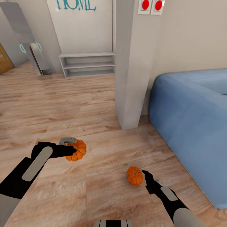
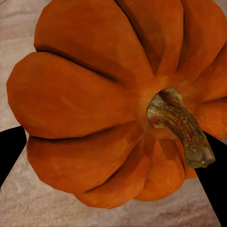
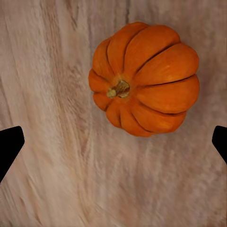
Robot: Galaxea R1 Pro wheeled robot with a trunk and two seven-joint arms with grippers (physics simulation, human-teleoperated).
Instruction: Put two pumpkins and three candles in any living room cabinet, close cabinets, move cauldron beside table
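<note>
Early in the job, by my reading. I see two pumpkins, and neither is in a cabinet. No candles, cabinet, cauldron or low table in front of me here, so all of that looks to be still ahead.

Count: two pumpkins, two arms, one blue sofa point(image 1: 192, 126), one grey pillar point(image 1: 134, 63), one low white shelf unit point(image 1: 88, 64) against the far wall.

Left pumpkin point(image 1: 77, 150): in my left gripper point(image 1: 70, 148), fingers closed around it. In the left wrist view the pumpkin point(image 2: 104, 104) sits very close, stem point(image 2: 182, 127) pointing out to one side, dark finger edges at both lower corners. I judge it gripped; whether it is off the floor point(image 1: 104, 157) I cannot tell.

Right pumpkin point(image 1: 134, 176): resting on the wooden floor, near the sofa. My right gripper point(image 1: 148, 179) hovers just beside it. The wrist view shows the pumpkin point(image 3: 144, 78) stem-up, fingers point(image 3: 9, 144) spread wide, holding nothing.
</note>
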